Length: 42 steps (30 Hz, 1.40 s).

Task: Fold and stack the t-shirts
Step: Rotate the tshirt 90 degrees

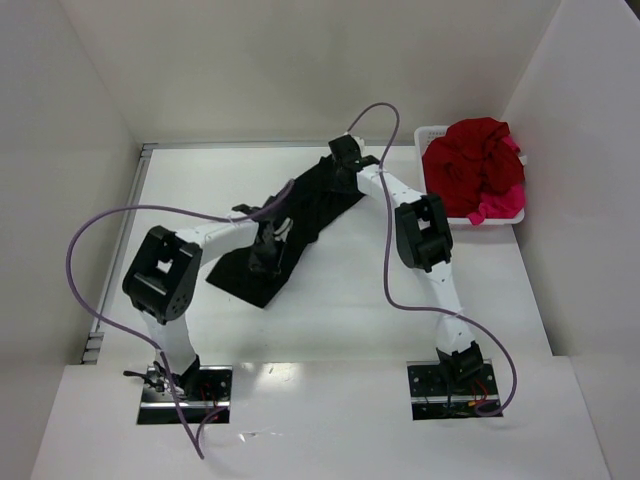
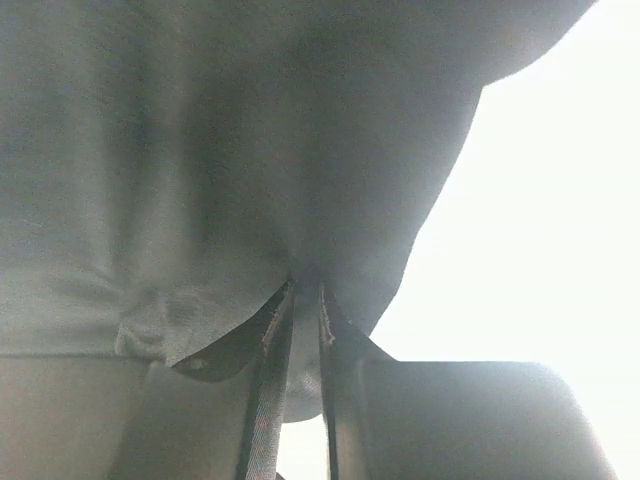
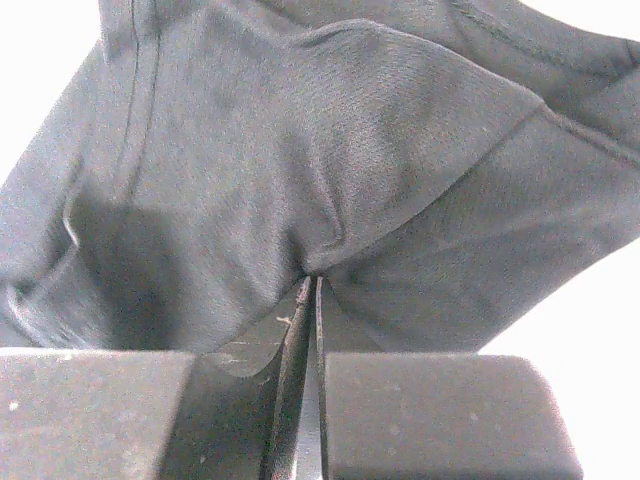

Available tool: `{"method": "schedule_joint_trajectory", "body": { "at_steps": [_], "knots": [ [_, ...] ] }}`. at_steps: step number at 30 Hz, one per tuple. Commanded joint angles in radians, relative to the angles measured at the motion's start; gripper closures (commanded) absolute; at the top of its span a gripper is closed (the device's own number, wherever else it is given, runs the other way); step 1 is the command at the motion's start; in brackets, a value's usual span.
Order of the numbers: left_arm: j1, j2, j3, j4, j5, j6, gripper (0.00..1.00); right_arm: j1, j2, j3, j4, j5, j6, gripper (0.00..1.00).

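Note:
The black t-shirt (image 1: 318, 205) lies stretched in a diagonal band across the middle of the table. My left gripper (image 1: 268, 250) is at its near lower part. In the left wrist view the fingers of this gripper (image 2: 305, 285) stand close together with a fold of the dark cloth (image 2: 200, 150) pinched between them. My right gripper (image 1: 345, 155) is at the far upper end of the shirt. Seen from the right wrist, that gripper (image 3: 311, 280) is shut on a bunched fold of the black fabric (image 3: 250, 150). A dark red t-shirt (image 1: 475, 160) and a bright pink t-shirt (image 1: 500, 205) lie heaped in the basket.
A white plastic basket (image 1: 436, 131) stands at the back right of the table, against the right wall. White walls enclose the table on the left, back and right. Purple cables (image 1: 100, 225) loop over both arms.

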Motion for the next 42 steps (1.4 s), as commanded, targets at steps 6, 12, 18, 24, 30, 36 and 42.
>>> {"method": "schedule_joint_trajectory", "body": {
  "at_steps": [6,12,18,24,30,36,42],
  "knots": [
    [-0.222,-0.189,-0.111,-0.026,0.171,-0.117,0.77,-0.003,0.097,0.171,0.074,-0.135,-0.031,0.9],
    [-0.306,-0.176,-0.053,0.032,0.11,-0.181,0.77,0.006,0.097,0.225,0.083,-0.137,-0.031,0.9],
    [-0.166,-0.331,-0.028,0.029,-0.053,-0.287,0.72,0.006,-0.099,0.115,0.07,-0.07,-0.04,0.82],
    [-0.133,-0.243,0.003,-0.052,-0.242,-0.332,0.63,0.006,-0.36,-0.219,0.115,-0.034,0.027,0.67],
    [-0.064,-0.183,-0.035,-0.039,-0.265,-0.387,0.66,0.006,-0.358,-0.376,0.141,0.036,0.057,0.87],
    [0.039,-0.237,-0.118,0.024,-0.187,-0.387,0.84,0.006,-0.273,-0.343,0.12,0.062,0.066,0.93],
    [0.083,-0.16,-0.088,0.034,-0.153,-0.364,0.98,0.006,-0.12,-0.157,0.042,0.062,0.057,0.94]
  ]
}}
